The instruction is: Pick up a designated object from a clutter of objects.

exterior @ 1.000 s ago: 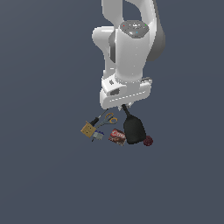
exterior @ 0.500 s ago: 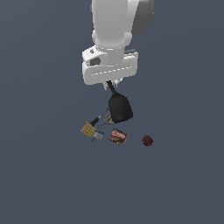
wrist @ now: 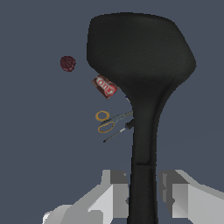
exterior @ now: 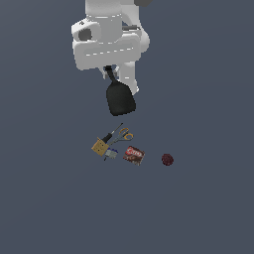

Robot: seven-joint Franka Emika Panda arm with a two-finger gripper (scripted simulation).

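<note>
The black spatula hangs in the air with its broad paddle head down, well above the clutter. In the wrist view the spatula fills the middle, its thin handle clamped between my two grey fingers. My gripper is shut on that handle; in the exterior view the gripper is mostly hidden under the white wrist. Below on the floor lie the screwdriver, yellow-handled scissors, tan box, a tiny blue item, the red-brown packet and the dark red ball.
The white arm fills the upper middle of the exterior view. The clutter sits in a small group on a plain dark grey floor. The ball lies apart toward the exterior view's right.
The arm has risen steadily, lifting the spatula off the clutter and up and toward the exterior view's left. The small items on the floor have stayed put.
</note>
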